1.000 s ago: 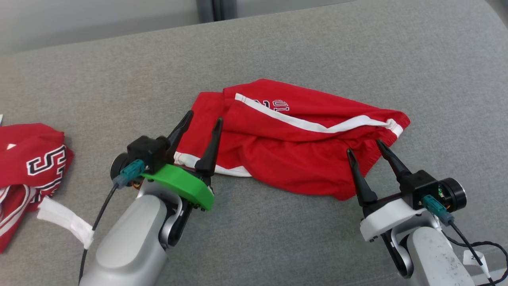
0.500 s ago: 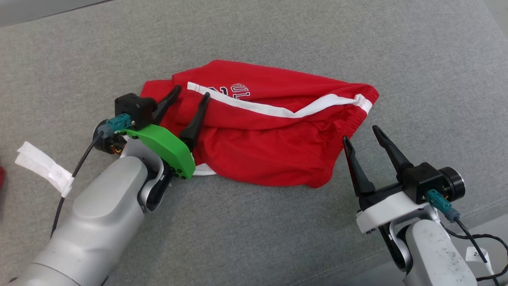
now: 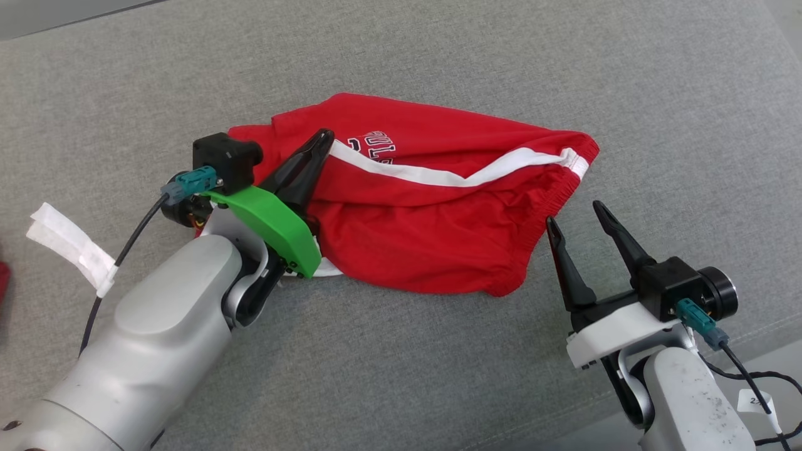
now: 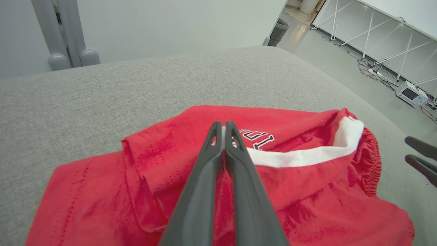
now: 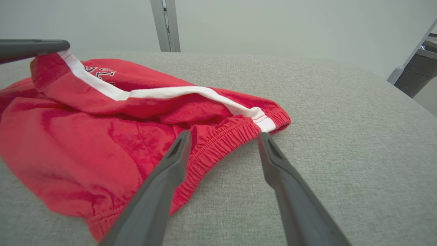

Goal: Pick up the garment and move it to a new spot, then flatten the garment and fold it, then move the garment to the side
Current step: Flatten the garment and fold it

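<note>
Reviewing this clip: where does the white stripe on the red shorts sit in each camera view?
Head view: the white stripe crosses the middle, from the left gripper to the right end of the shorts.
Left wrist view: it starts at that gripper's tip and runs right, centre right.
Right wrist view: it slants from upper left down to centre.
Shared landmark: the lettering printed just beside the stripe.

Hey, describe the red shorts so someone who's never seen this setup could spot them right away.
On the big grey cushion, look between the two robot arms: the shorts lie crumpled in the middle. They are bright red with a white stripe across the top, white-outlined black lettering beside it, and the left fingers pinching the stripe's end.
</note>
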